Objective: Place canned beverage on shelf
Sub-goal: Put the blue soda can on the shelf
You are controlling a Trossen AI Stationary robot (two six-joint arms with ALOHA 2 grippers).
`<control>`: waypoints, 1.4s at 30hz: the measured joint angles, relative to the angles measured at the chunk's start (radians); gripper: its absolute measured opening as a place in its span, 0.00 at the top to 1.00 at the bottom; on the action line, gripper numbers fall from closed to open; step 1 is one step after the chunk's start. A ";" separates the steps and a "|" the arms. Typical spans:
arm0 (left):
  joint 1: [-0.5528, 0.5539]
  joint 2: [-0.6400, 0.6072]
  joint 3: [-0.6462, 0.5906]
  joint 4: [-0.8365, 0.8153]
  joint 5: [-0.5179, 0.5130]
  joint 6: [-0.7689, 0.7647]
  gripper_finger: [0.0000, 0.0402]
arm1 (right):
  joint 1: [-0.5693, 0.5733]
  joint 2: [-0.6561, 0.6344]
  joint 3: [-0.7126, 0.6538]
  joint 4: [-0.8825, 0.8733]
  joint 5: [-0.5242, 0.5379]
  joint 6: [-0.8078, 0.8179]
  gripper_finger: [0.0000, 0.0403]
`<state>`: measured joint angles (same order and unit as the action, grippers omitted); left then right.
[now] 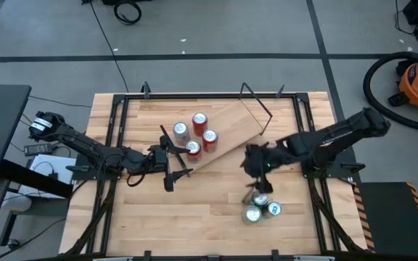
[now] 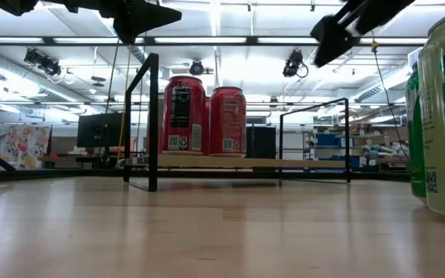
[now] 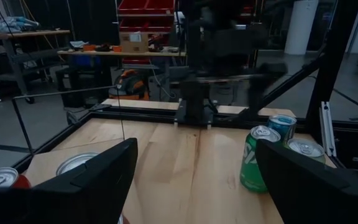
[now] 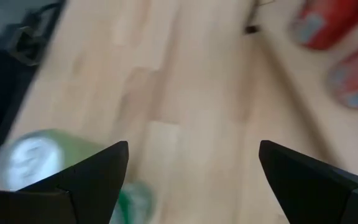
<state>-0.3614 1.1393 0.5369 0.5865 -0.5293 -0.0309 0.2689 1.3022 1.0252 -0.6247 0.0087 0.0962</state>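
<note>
Progress partial: three red aluminium cans and one silver one stand on the light-wood plank shelf with black rod ends. Two green cans and a blue one remain on the tabletop. Right gripper, spread and empty, hovers near them; left gripper spread beside shelf.

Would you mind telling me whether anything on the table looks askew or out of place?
The shelf lies at a slant to the table edges. Its three red cans and one silver can stand upright, as do the green and blue cans; nothing is spilled.
</note>
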 joint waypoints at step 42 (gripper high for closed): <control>0.035 0.000 0.000 0.065 0.000 0.262 0.16 | 0.558 0.310 0.290 -0.520 0.208 0.991 0.14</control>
<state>-0.3264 1.1393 0.5373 0.6517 -0.5290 0.2310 0.8271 1.6123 1.3154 -1.1448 0.2165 1.0876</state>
